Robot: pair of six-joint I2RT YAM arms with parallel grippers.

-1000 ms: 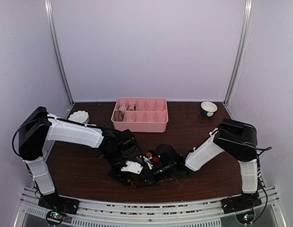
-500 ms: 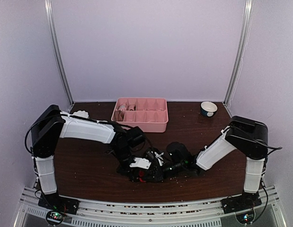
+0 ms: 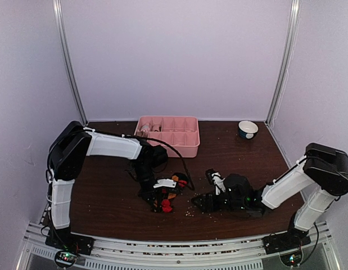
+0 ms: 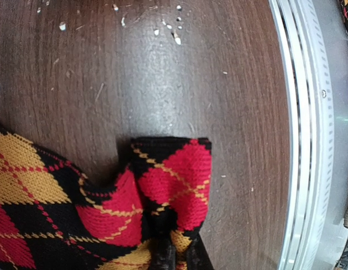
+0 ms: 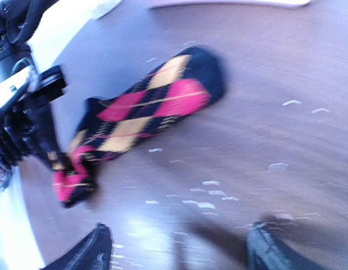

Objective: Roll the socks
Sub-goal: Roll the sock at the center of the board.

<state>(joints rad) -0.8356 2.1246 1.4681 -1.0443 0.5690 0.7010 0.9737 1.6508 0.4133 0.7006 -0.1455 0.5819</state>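
Top cam: I see left gripper (image 3: 162, 198) pinching argyle sock (image 3: 166, 206) at table's (image 3: 106, 194) front-centre; right gripper (image 3: 203, 188) beside it, wide apart, empty. L wrist: jaws closed tight on sock's (image 4: 168, 180) folded end. R wrist: 2 fingers (image 5: 98, 250) spread, sock (image 5: 143, 115) ahead, blurry.

Knitted argyle cloth sock (image 4: 168, 180) on glossy, crumb-flecked dark wood table (image 4: 162, 73).

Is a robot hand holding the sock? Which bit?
The left gripper pinches the argyle sock at its folded end. The right gripper holds nothing.
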